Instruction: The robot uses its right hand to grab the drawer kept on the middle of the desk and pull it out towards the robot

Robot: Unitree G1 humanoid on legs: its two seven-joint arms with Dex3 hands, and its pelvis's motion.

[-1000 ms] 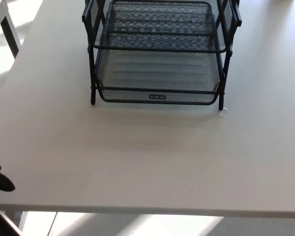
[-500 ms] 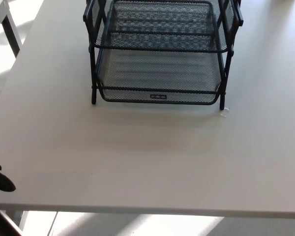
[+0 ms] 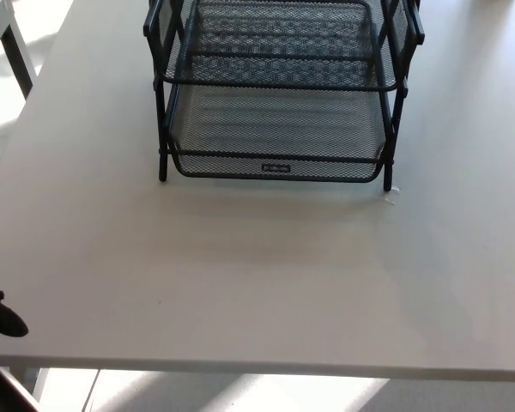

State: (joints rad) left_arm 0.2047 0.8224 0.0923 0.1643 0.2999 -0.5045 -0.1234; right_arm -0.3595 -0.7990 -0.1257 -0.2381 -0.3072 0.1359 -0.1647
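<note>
Black mesh rack (image 3: 279, 86) sits on the white desk (image 3: 240, 275), at the far middle, top cut off by the frame edge. Stacked trays inside a black frame. Bottom drawer (image 3: 275, 142) is in the rack's lowest slot, front lip roughly level with the front legs, small label plate (image 3: 275, 168) centred on the lip. Upper tray (image 3: 279, 51) directly above it, also seated in the frame. Small white scrap (image 3: 390, 195) on the desk just beside the right front leg. Left hand (image 3: 0, 316): only a black tip shows at the left edge, near the desk's front edge; cannot tell its finger state. Right hand not visible. Nothing touches the drawer. Another table's leg (image 3: 19, 56) at top left.
</note>
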